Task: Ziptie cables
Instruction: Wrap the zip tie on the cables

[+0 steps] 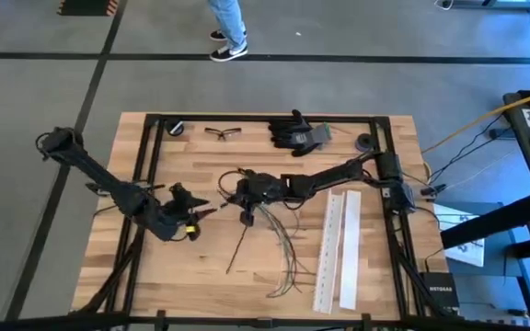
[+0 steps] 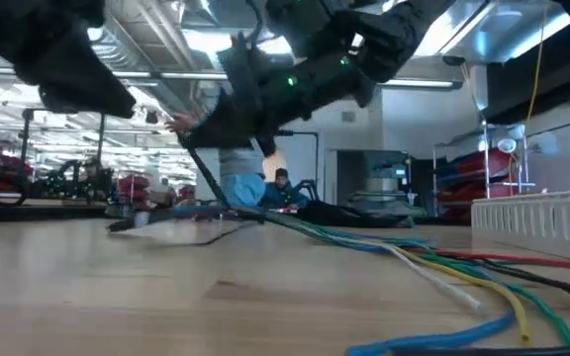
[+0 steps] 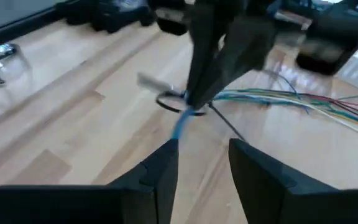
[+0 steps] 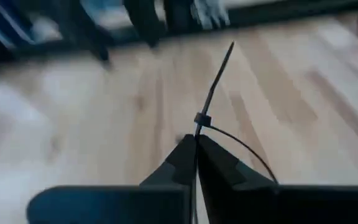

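The cables (image 1: 283, 248), thin coloured wires, fan out on the table from a gathered end (image 3: 229, 94) toward the near edge. A black ziptie (image 4: 202, 118) forms a loop (image 3: 166, 101) at that gathered end, its tail (image 4: 222, 65) sticking out past its head. My right gripper (image 1: 245, 211) (image 4: 196, 146) is shut on it at mid-table. My left gripper (image 1: 212, 208) (image 3: 204, 146) stands open just left of it. Its fingers point at the loop and have nothing between them. My right gripper pinches the ziptie's strap (image 4: 197, 132) between its two fingertips, just behind the head. The fingers (image 3: 197, 74) are in the air above the table, clear of the cables' gathered end. They do not pinch the wires. The tail points away from the fingers and the loop bows out sideways.
Two long white strips, only the left one perforated, lie right of the cables. Safety glasses (image 1: 219, 133), black gloves (image 1: 294, 133) and two small black round parts (image 1: 175, 129) (image 1: 364, 142) sit along the far edge. A person's legs (image 1: 228, 37) show beyond the table.
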Available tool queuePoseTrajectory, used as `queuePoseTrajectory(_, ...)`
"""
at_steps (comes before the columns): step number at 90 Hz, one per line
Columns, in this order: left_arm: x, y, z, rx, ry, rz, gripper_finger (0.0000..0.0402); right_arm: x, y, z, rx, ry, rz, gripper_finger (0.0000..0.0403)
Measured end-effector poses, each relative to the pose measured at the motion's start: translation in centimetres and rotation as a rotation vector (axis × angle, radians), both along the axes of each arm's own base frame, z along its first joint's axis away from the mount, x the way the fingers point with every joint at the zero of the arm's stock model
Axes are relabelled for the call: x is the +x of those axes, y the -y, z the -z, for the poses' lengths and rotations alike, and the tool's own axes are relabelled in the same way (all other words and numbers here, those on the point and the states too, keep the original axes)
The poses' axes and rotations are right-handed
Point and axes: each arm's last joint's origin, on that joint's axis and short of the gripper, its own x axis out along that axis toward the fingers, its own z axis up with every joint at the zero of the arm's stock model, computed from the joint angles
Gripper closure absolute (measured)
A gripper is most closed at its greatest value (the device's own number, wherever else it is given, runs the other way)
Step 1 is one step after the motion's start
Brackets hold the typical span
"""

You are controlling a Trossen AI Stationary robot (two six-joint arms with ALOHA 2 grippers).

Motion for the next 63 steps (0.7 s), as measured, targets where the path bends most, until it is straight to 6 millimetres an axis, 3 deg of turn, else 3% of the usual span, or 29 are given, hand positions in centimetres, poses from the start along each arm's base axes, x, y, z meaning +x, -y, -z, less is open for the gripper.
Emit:
queuePoseTrajectory(14, -0.9, -0.5, 2.9, -0.046, 0.148, -0.054, 0.0274, 0.3, 0.1, -0.9, 0.063, 0.094, 0.016, 0.0403)
queuePoseTrajectory(28, -0.7, -0.9, 3.6, -0.066, 0.313, -0.038, 0.0274, 0.3, 0.1, -0.8, 0.082, 0.079, 0.031, 0.0403)
queuePoseTrajectory(63, 2.7, -1.0, 4.6, 0.001, 0.302, -0.036, 0.0274, 0.3, 0.1, -0.7, 0.081, 0.083, 0.038, 0.0403)
